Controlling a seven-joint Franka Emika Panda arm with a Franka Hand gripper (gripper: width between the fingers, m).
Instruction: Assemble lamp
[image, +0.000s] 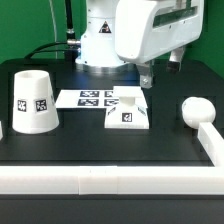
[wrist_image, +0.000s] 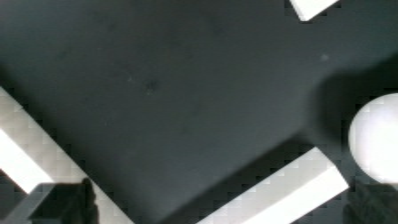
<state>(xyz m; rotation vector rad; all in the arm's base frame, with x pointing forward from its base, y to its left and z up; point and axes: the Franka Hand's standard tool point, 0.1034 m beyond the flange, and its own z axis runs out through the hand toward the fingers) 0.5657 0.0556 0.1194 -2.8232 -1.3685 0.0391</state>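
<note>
Shade (image: 33, 100), base (image: 128, 110) and bulb (image: 197, 111) sit apart on the black table (image: 100, 145); gripper (image: 147, 76) hangs near the base, fully open.

Showing a black matte surface (image: 95, 150) under soft, even light. Running a white raised rail (image: 100, 180) along its near edge and up the edge on the exterior view's right. Backing the far edge with a plain green backdrop (image: 25, 25).

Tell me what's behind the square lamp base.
In the exterior view, the marker board lies flat behind the base. The base covers one end of it, so contact cannot be judged.
</note>
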